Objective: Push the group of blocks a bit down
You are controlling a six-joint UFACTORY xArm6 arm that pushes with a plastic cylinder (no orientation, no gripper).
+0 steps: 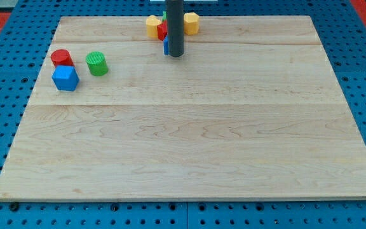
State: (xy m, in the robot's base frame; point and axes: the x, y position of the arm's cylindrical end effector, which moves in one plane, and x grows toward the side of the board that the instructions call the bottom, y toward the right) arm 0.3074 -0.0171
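Blocks huddle at the view's top: two yellow [153,25], red [162,32], blue sliver [166,46] beside my tip [176,54]; no claw.

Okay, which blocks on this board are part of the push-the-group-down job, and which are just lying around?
Job:
- my tip, at the cluster's bottom edge
- yellow block
- second yellow block
- red block
- blue block, mostly hidden

Lying about, at the view's left:
- red cylinder
- green cylinder
- blue cube

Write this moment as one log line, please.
tip: board's top, at block cluster | red cylinder, green cylinder, blue cube: left | push: pending
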